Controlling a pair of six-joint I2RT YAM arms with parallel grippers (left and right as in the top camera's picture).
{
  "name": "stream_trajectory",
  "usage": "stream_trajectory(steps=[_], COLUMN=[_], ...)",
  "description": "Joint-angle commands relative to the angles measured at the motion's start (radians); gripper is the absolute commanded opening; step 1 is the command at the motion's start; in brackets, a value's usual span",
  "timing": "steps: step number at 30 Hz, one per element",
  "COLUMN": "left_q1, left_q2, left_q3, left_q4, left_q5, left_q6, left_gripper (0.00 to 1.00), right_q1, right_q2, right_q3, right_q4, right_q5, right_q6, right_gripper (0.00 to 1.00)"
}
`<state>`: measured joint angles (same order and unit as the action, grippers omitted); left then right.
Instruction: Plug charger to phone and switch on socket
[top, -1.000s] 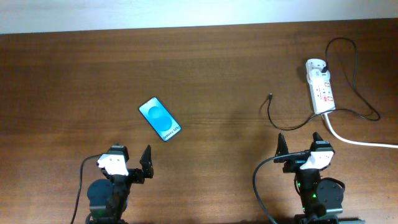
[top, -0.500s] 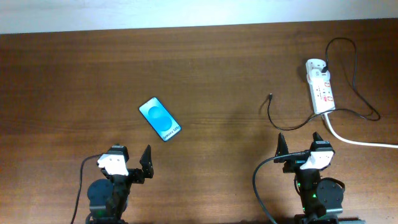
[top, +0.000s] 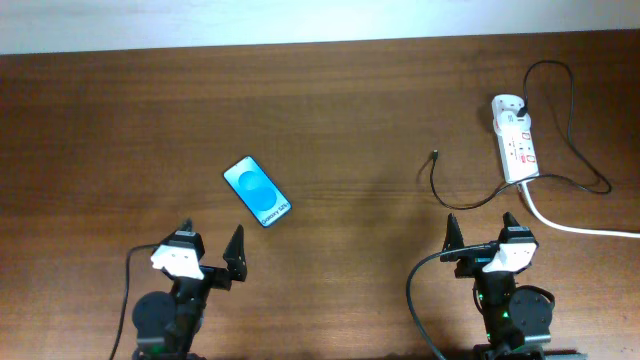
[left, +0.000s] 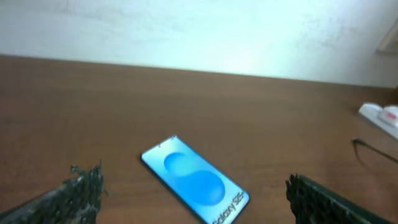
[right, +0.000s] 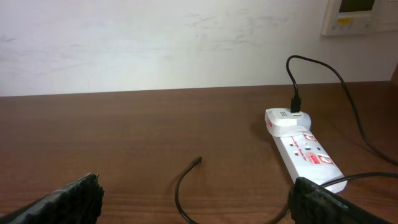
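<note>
Left claw (top: 212, 238): jaws spread wide, nothing between them, held low over the near edge of the table. Right claw (top: 480, 222): likewise open and empty.

Directly ahead of my left claw, near, the phone (left: 196, 180) lies flat, screen up and lit blue, turned at an angle. Assessed as rigid, fairly light, with a slick glass face; likely to slide under a push. Take hold across the long edges, not the screen.

Ahead of my right claw and slightly left, the charger's tip (right: 198, 160) rests free on the wood, well apart from the phone. Its thin black cable (top: 432, 185) curls back toward me. Assessed as limp and very light; grip just behind the tip, where it is stiffest.

Further out to the right lies the power strip (right: 305, 149), a black plug (right: 295, 104) seated at its far end, a thick white cord (top: 570, 225) leaving the near end. Switch positions: cannot tell.

Surface: dark wooden table (top: 350, 100), smooth. Behind it, a plain pale wall (right: 155, 37) with a small panel (right: 357, 15) mounted on it.
</note>
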<state>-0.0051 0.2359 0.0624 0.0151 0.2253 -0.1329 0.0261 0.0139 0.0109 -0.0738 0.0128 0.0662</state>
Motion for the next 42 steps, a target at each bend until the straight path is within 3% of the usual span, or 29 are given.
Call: stream_trajectory(steps=[1, 6, 10, 17, 21, 23, 27, 29, 32, 40, 42], left_q1=[0.002, 0.002, 0.001, -0.086, -0.177, -0.205, -0.211, -0.216, -0.264, -0.296, -0.296], left_q2=[0.017, 0.145, 0.334, 0.875, 1.145, 1.223, 1.321, 1.352, 1.358, 1.388, 1.447], left_q3=[0.176, 0.480, 0.710, 1.297, 1.556, 1.569, 1.569, 1.569, 1.569, 1.582, 1.659], left_q4=[-0.120, -0.330, -0.402, -0.757, -0.921, -0.939, -0.944, -0.958, -0.976, -0.980, -1.048], left_q5=[0.018, 0.010, 0.023, 0.014, 0.023, 0.097, 0.085, -0.040, -0.291, -0.343, -0.381], left_q6=[-0.009, -0.013, -0.071, -0.141, -0.052, -0.052, -0.054, -0.177, -0.238, -0.242, -0.264], left_gripper=[0.99, 0.99, 0.99, 0.99, 0.99, 0.99, 0.99, 0.99, 0.99, 1.00, 1.00], right_q1=[0.006, 0.006, 0.006, 0.006, 0.006, 0.006, 0.006, 0.006, 0.006, 0.006, 0.006], right_q2=[-0.008, -0.008, -0.008, -0.008, -0.008, -0.008, -0.008, -0.008, -0.008, -0.008, -0.008], right_q3=[-0.005, -0.005, -0.005, -0.005, -0.005, -0.005, -0.005, -0.005, -0.005, -0.005, -0.005], right_q4=[-0.006, -0.006, -0.006, -0.006, -0.006, -0.006, -0.006, -0.006, -0.006, -0.006, -0.006], right_q5=[-0.005, -0.005, -0.005, -0.005, -0.005, -0.005, -0.005, -0.005, -0.005, -0.005, -0.005], right_q6=[-0.007, -0.007, -0.007, -0.007, -0.007, -0.007, -0.007, -0.007, -0.007, -0.007, -0.007], right_gripper=[0.98, 0.99, 0.99, 0.99, 0.99, 0.98, 0.99, 0.99, 0.99, 0.99, 0.99])
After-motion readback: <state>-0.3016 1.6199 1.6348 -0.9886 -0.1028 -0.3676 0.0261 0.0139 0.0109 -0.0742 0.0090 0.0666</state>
